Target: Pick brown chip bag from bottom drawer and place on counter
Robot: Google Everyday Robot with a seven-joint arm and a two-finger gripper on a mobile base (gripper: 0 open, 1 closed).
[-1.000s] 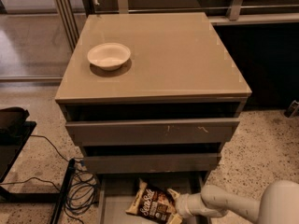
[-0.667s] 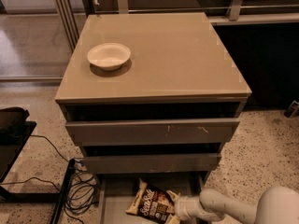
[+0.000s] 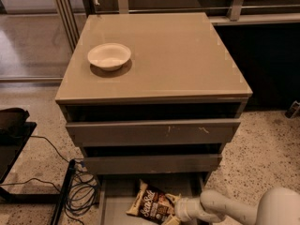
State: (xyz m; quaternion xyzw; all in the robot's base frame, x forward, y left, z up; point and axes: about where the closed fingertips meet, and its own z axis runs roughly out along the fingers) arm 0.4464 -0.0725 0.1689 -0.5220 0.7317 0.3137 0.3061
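The brown chip bag (image 3: 151, 204) lies on the floor of the open bottom drawer (image 3: 117, 198) at the lower edge of the camera view. My gripper (image 3: 174, 214) reaches in from the lower right on a white arm, its tip at the bag's right end, touching or overlapping it. The taupe counter (image 3: 178, 55) is the cabinet's top, above the two closed drawer fronts.
A white bowl (image 3: 109, 56) stands on the counter's left side. Black cables (image 3: 77, 191) and a black stand (image 3: 11, 139) lie on the speckled floor to the left of the cabinet. A dark wall runs behind and to the right.
My arm has shifted slightly left and down toward the bag. The bag and bowl have not moved.
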